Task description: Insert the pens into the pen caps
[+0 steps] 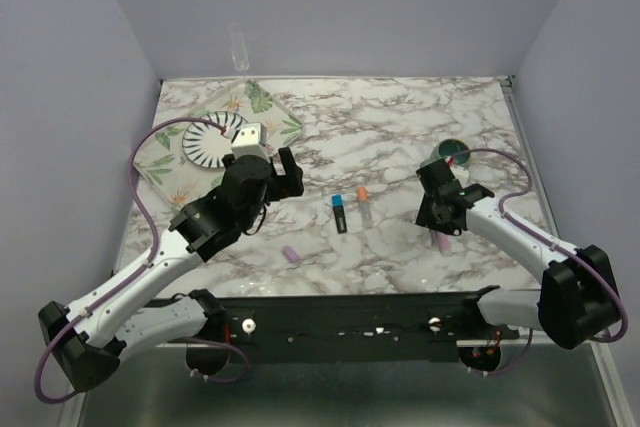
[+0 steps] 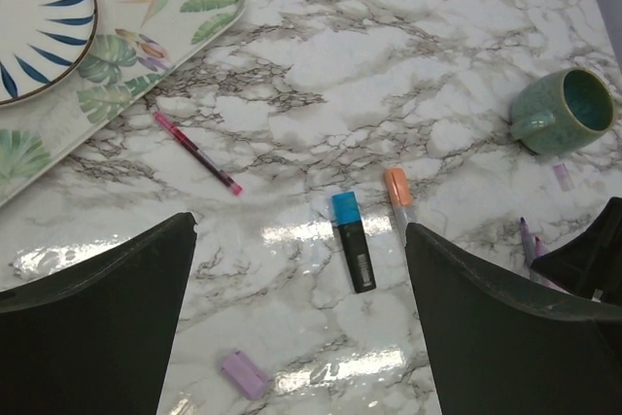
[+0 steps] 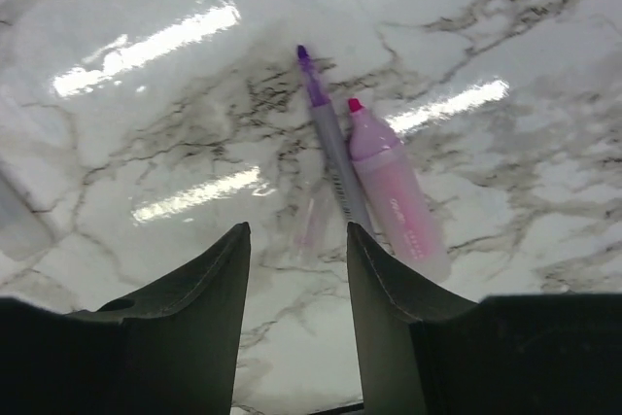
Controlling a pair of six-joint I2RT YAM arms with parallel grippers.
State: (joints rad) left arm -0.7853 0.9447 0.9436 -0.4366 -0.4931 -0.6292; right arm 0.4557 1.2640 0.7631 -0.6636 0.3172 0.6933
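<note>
Near the mug [image 2: 540,125], the pink marker [image 3: 398,191] lies just ahead of the parted, empty right gripper [image 3: 296,235], its long axis running away from the jaws.

We can read no words, brand names or numbers anywhere. In the right wrist view we see a line of small dark print running along the barrel of the pink marker [image 3: 400,203], too blurred to make out. In the left wrist view we see faint pale marks along the black marker [image 2: 358,261], equally illegible.
</note>
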